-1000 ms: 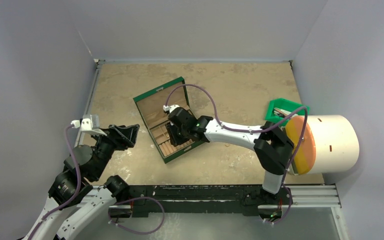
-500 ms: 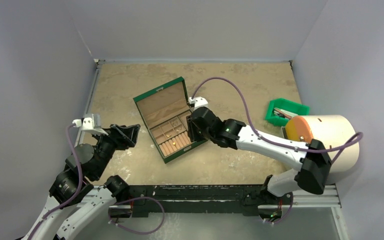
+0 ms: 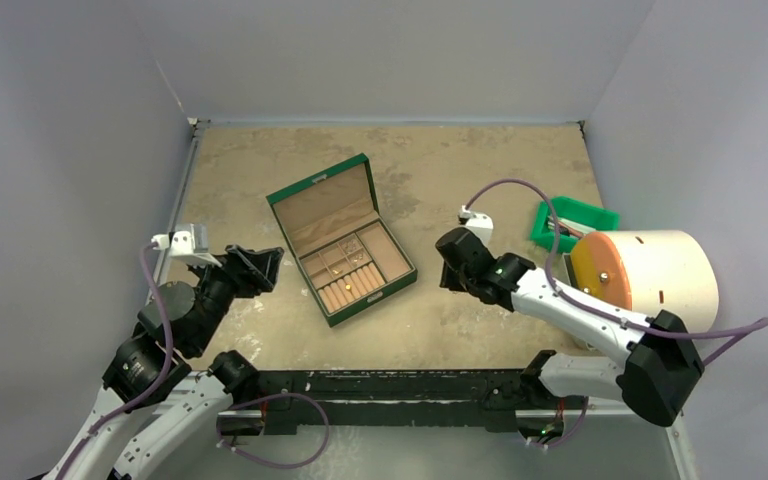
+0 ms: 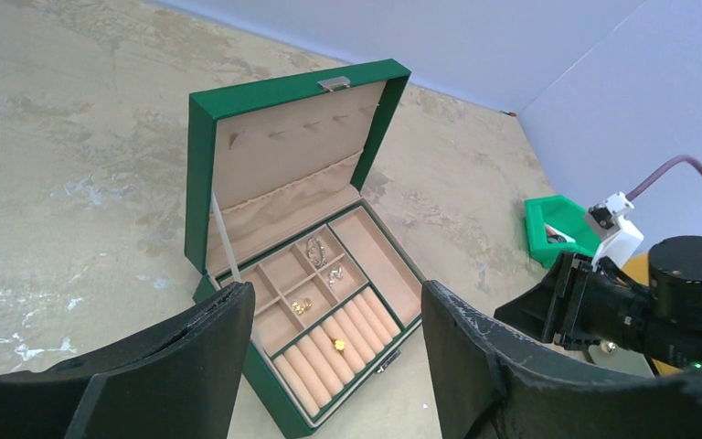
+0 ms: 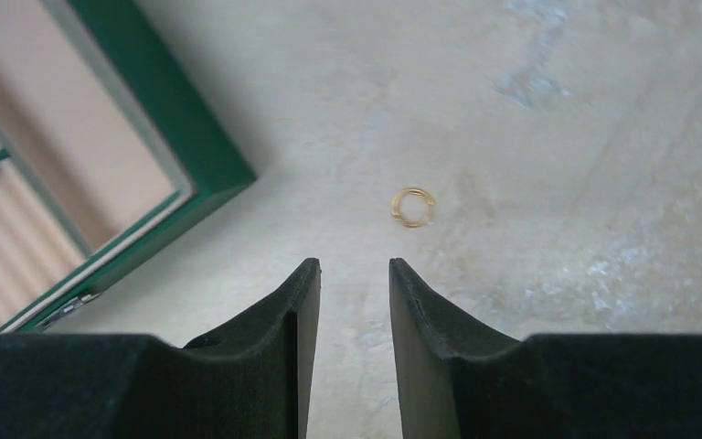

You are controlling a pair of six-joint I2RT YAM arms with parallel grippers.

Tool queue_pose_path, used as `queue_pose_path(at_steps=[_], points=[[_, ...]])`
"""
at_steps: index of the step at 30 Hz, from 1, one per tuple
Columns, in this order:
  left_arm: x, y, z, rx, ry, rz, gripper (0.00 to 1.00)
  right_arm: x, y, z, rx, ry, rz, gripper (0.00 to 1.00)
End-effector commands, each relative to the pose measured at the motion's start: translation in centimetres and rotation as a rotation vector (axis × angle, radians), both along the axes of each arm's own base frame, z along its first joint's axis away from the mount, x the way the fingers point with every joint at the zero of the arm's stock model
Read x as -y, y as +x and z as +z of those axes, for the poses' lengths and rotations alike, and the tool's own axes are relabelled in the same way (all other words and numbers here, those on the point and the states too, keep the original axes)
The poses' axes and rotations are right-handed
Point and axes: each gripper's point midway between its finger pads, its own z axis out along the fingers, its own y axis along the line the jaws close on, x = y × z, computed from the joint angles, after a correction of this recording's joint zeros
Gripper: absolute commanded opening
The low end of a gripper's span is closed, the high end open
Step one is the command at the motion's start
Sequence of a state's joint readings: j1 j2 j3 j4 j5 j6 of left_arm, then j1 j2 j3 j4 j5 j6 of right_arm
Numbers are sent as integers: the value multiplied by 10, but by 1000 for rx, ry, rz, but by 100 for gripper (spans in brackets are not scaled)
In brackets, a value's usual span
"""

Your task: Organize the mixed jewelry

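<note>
Tan mottled table (image 3: pixel 480 170) carries everything. White drum with an orange face (image 3: pixel 660 280) lies on its side at the right edge. Green jewelry box (image 3: pixel 340 240) sits mid-table, lid up on the far-left side, tan lining and compartments showing. Small green bin (image 3: pixel 572 215) sits far right, just beyond the drum, with something metallic inside, too small to tell.

Left gripper (image 4: pixel 334 302) hovers near-left of the box, claw spread wide, nothing between the fingers. Right gripper (image 5: pixel 354 267) is low over the table to the right of the box, fingers parted by a narrow gap, pinching nothing.

Mixed jewelry: two silvery pieces (image 4: pixel 316 249) lie in the small square compartments, a gold-toned piece (image 4: pixel 300 307) in a nearer compartment, and a gold stud (image 4: pixel 337 344) stands in the ring rolls at the box's near side. One thin yellowish ring (image 5: pixel 413 207) lies flat on bare table right of the box, apart from its corner, just beyond the right fingertips, untouched.
</note>
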State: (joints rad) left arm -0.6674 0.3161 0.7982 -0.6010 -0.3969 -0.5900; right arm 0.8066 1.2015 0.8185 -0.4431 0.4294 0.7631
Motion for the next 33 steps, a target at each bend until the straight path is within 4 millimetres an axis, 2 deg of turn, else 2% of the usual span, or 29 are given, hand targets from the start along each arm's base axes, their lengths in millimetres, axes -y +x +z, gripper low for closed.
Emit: queue_pose_path(at_steps=[1, 9, 15, 22, 33], points=[[3, 4, 4, 18, -2, -4, 67, 20, 3, -15, -11, 64, -182, 36], [3, 6, 3, 11, 2, -1, 67, 33, 2, -42, -47, 110, -411, 31], [3, 7, 2, 7, 5, 0, 67, 33, 5, -54, -88, 124, -537, 34], [4, 6, 2, 9, 3, -2, 67, 32, 7, -65, -137, 103, -628, 27], [4, 6, 3, 12, 3, -8, 67, 34, 8, -73, -162, 103, -685, 26]])
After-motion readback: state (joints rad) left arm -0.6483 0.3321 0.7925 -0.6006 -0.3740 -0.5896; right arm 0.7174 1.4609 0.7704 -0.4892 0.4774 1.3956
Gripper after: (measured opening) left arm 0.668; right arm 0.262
